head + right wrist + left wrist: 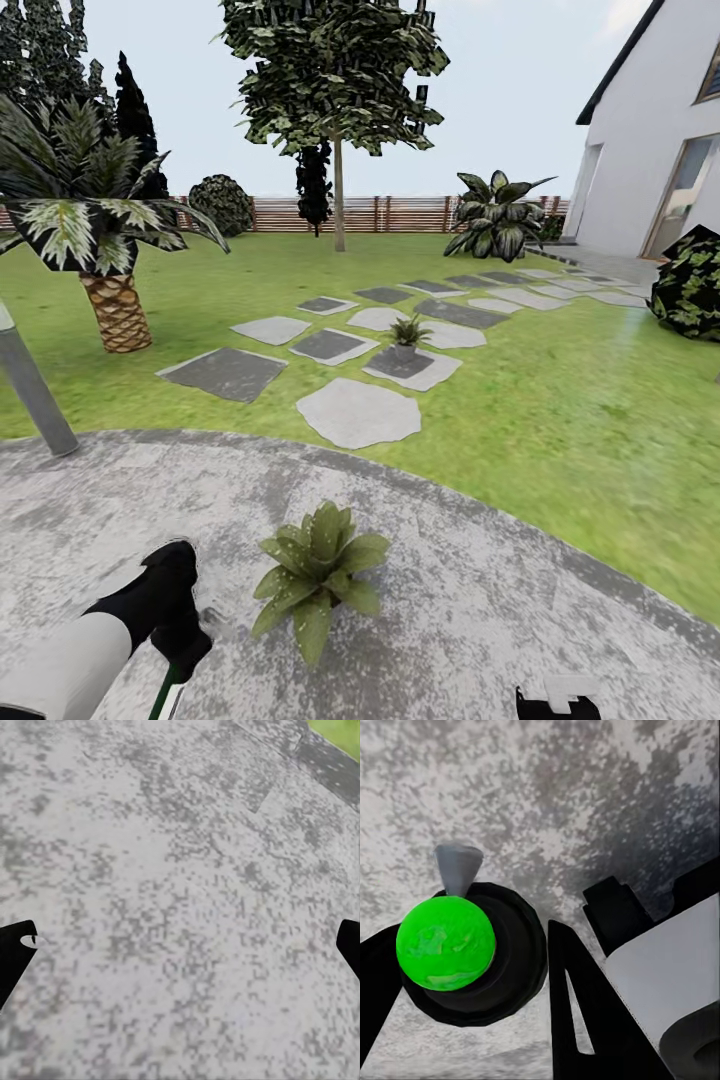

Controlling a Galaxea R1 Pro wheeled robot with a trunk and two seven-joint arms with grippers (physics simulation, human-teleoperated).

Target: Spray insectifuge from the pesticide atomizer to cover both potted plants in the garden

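Note:
The pesticide atomizer (446,943) appears end-on in the left wrist view as a bright green round body with a pale grey cone-shaped tip (458,865). My left gripper (472,931) is shut on it, one black finger on each side. In the head view the left gripper (172,600) hangs low over the round grey paved patch (480,600), with a thin green strip of the atomizer (166,690) below it. One potted plant (315,575) stands on the paving just right of that gripper. The other potted plant (405,335) sits farther off on a stepping stone. My right gripper (180,945) is open above bare paving.
A grey post (35,385) leans at the left edge of the paving, with a scaly-trunked palm (110,250) behind it. Stepping stones (358,412) lead across the lawn toward a white house (650,150). A dark bush (695,285) stands at the right. A wooden fence (400,213) closes the back.

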